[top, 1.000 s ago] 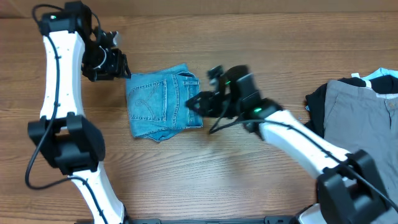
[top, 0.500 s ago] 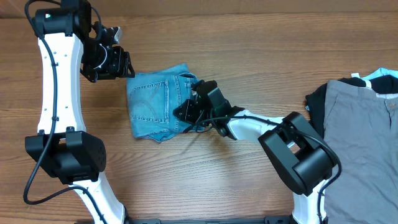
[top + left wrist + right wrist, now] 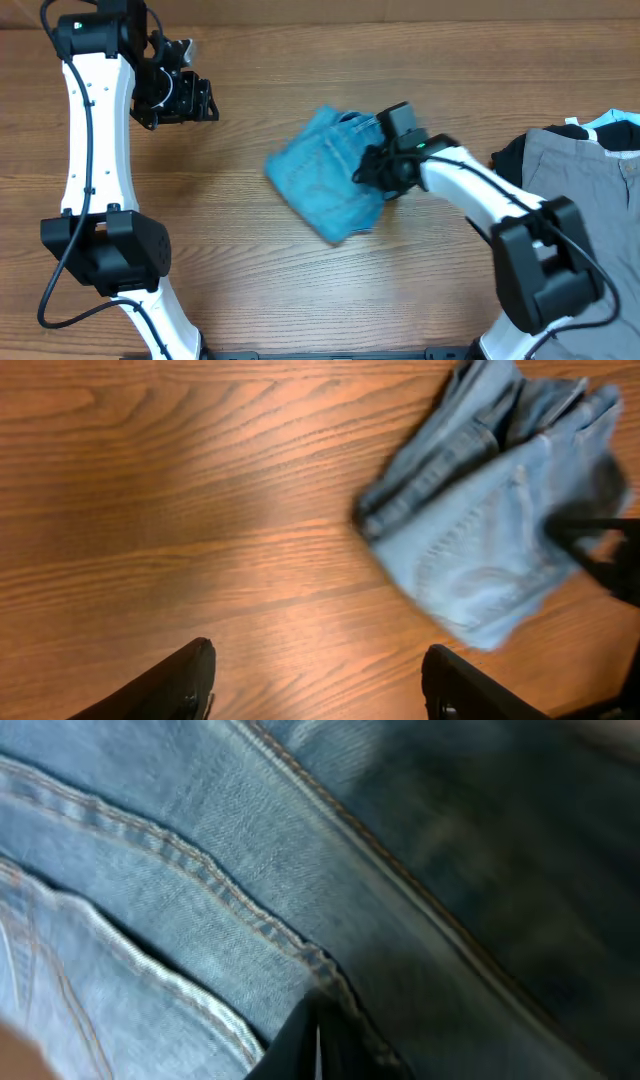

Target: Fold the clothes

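Note:
The folded light-blue jeans (image 3: pixel 325 175) lie skewed on the wooden table at its middle. They also show at the upper right of the left wrist view (image 3: pixel 500 520) and fill the right wrist view (image 3: pixel 200 870). My right gripper (image 3: pixel 385 170) is shut on the jeans' right edge; its fingertips (image 3: pixel 318 1040) pinch a stitched seam. My left gripper (image 3: pixel 185 98) hangs open and empty over bare wood at the far left, well away from the jeans; its two fingers show in the left wrist view (image 3: pixel 320 685).
A pile of other clothes, grey (image 3: pixel 580 200) over black, with a light-blue piece at the back, lies at the table's right edge.
My right gripper has closed on the jeans and dragged them to the right, turning them askew. The left arm has barely moved.

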Controlling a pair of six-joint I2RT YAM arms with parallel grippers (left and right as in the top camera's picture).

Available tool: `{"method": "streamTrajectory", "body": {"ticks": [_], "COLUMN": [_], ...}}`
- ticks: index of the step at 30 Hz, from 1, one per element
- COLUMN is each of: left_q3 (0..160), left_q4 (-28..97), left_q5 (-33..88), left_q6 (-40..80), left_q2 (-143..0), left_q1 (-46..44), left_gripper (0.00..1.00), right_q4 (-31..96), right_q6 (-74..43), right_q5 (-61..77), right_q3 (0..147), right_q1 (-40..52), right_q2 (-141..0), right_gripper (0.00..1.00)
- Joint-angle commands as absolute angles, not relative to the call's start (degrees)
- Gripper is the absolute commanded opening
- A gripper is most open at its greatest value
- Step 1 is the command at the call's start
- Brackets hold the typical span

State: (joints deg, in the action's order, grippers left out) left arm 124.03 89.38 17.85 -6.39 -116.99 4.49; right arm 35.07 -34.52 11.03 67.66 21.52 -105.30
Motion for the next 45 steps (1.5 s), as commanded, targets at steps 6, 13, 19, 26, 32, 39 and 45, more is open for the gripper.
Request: {"method": "streamTrajectory", "body": {"ticks": [6, 13, 19, 26, 32, 39, 45], "left_q3": [110.5, 96.5, 89.5, 81.5, 79.1, 79.4, 81.8], "left_q4": [79.2, 61.5, 52.4, 52.7, 60.2, 71.2, 72.2], "left_q5": [22.9, 15.1, 15.0, 17.8, 23.7, 28.2, 27.4], "left_q6": [-12.3, -12.1, -9.9, -9.0, -8.8, -7.2, -6.0], "left_q2": [-116.1, -116.2, -116.2, -116.2, -116.2, -116.0, -112.9], "left_q1": [-4.6, -12.3, -13.6, -13.6, -13.6, -13.6, -12.3], "left_gripper": [0.7, 0.6, 0.42, 0.12, 0.04, 0.04, 0.2], "right_q4": [47.1, 52.8, 49.6, 39.0, 34.6, 38.9, 40.6], "right_q6": [-22.9, -29.3, -33.5, -34.5, -39.0, -47.2, -49.6], "right_q5": [19.8, 23.7, 23.8, 30.0, 31.8, 22.3, 19.1], "right_q3": [75.5, 71.9, 65.4, 58.2, 55.7, 55.4, 55.3], "right_q1": [20.3, 22.5, 24.4, 24.5, 25.6, 28.6, 29.0], "right_q2": [-93.6, -93.6, -93.6, -93.6, -93.6, -93.7, -97.2], "right_gripper": [0.1, 0.11, 0.11, 0.1, 0.1, 0.11, 0.11]}}
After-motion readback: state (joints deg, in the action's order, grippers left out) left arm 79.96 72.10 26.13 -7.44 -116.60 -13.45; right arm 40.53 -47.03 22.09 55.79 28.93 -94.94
